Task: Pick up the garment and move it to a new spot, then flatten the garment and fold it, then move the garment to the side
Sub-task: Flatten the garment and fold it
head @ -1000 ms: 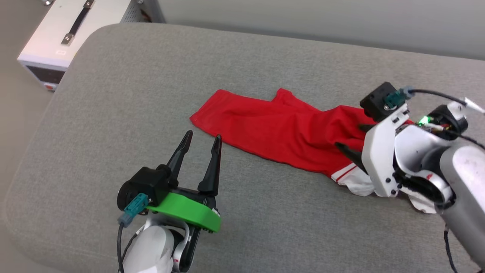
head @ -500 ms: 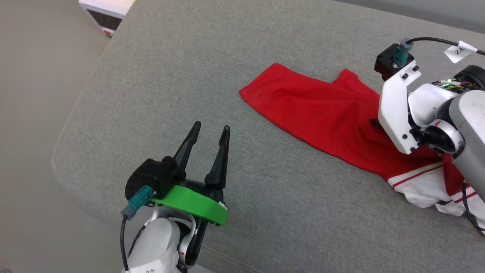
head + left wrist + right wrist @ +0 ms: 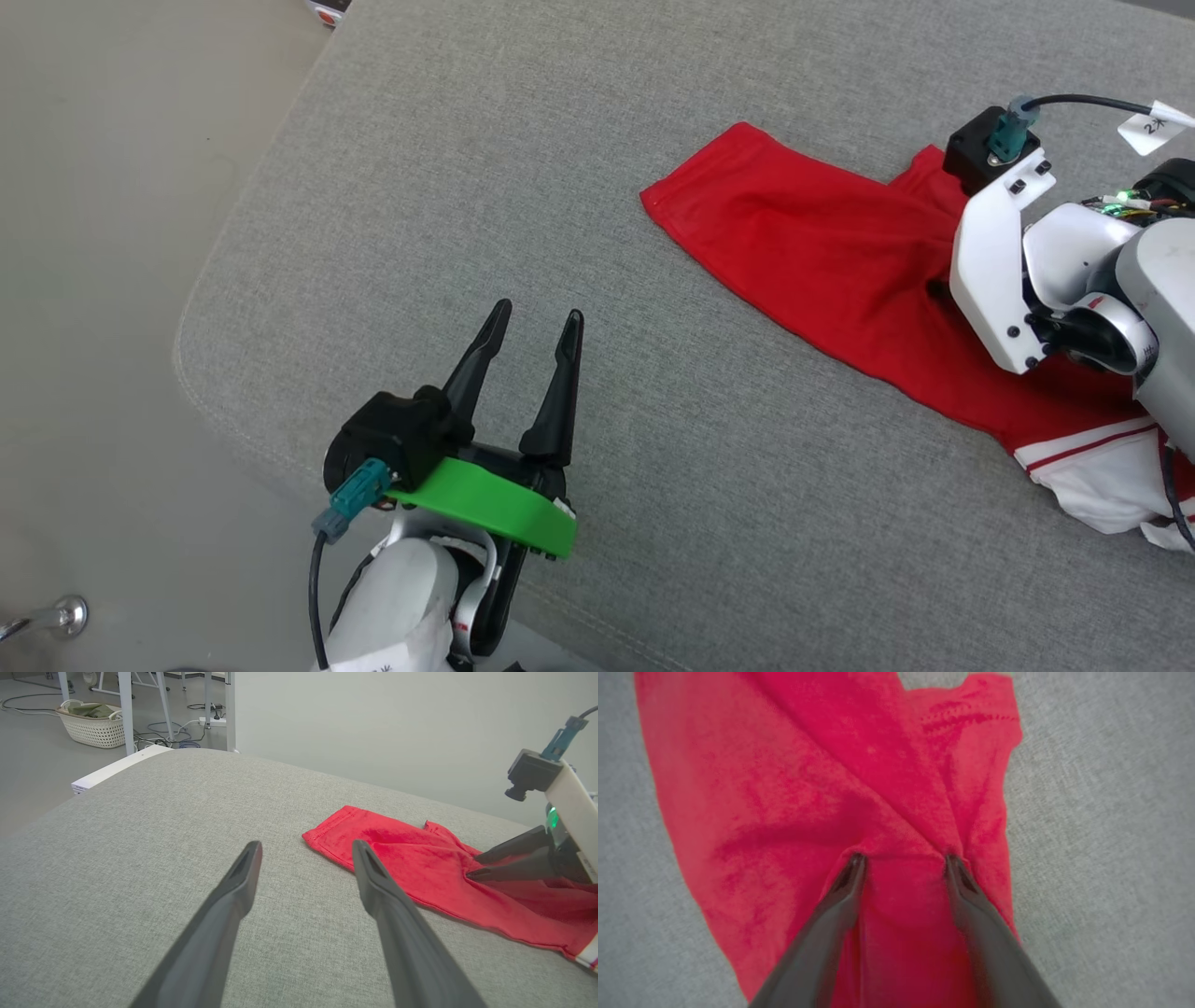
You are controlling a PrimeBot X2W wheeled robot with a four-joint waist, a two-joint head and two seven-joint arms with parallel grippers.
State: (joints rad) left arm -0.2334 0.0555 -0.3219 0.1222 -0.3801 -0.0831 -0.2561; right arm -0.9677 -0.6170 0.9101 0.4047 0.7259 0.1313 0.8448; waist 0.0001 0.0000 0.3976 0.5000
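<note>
A red garment point(image 3: 822, 280) lies on a grey cushion point(image 3: 467, 187), its long axis running from upper centre to lower right of the head view. The right gripper point(image 3: 901, 858) stands on its middle, fingers spread, tips pressed into the cloth with a ridge between them, nothing pinched yet. The left gripper point(image 3: 540, 310), spread and empty, sits lower left, well apart, so the right arm is nearer

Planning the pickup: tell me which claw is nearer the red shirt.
Right. The right claw presses its tips into the red shirt; the left claw hovers over bare grey cushion, clear of the shirt.
</note>
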